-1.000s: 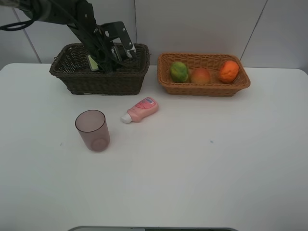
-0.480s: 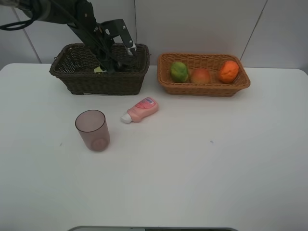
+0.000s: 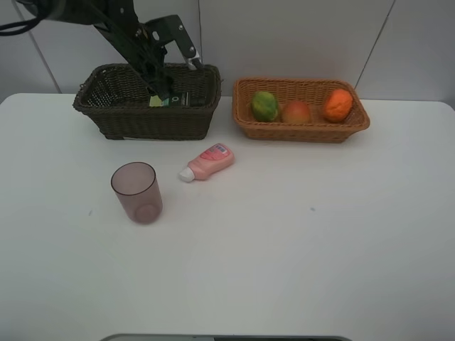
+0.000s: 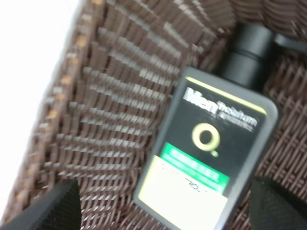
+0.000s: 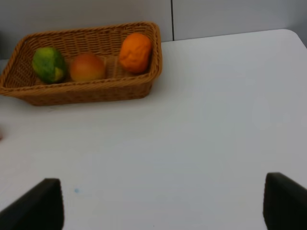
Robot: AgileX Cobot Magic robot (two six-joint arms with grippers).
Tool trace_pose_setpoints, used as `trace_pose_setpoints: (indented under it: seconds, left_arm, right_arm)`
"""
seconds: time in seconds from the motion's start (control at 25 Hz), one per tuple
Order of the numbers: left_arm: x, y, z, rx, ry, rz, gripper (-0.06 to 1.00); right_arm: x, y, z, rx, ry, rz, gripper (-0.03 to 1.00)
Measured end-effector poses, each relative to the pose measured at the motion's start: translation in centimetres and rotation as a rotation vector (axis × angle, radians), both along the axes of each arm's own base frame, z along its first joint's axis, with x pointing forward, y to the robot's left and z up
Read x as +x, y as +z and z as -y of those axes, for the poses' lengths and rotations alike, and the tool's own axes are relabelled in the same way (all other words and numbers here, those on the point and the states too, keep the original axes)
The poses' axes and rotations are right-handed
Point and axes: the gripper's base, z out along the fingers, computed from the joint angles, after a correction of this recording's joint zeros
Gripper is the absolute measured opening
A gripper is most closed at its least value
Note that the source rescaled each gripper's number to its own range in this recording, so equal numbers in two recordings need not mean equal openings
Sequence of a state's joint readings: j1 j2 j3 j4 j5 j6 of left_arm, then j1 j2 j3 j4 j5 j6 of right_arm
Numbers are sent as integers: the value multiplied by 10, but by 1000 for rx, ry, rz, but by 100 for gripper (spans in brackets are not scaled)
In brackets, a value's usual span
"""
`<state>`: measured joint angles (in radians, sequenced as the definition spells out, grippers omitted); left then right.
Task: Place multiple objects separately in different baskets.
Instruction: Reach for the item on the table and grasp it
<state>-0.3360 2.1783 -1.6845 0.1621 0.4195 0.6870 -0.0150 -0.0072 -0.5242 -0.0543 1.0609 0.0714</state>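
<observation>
The left jaws are held spread, gripping nothing, over the black pump bottle (image 4: 206, 153) lying flat in the dark brown basket (image 3: 114, 117), upper left. The left arm (image 3: 131, 35) is angled down from the corner. Pink bottle (image 3: 207, 162) and mauve cup (image 3: 136, 192) are left on the worktop (image 3: 284, 249); green fruit (image 3: 264, 106), peach (image 3: 296, 111) and orange (image 3: 338, 104) are held in the tan basket (image 3: 306, 132). The right jaws are likewise spread.
</observation>
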Motion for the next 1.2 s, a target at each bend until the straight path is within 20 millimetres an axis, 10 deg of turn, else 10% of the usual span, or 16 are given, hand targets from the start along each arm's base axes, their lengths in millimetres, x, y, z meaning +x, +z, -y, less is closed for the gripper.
trace_pose_setpoints:
  seconds: [0.4,1.2]
  left_arm:
    - [-35,37,11,-126,216,-208,90]
    - [-103,39,106,-250,277,-446,90]
  right_arm:
    - [0,0,0,0,0,0,78]
    - [0,0,0,0,0,0,78]
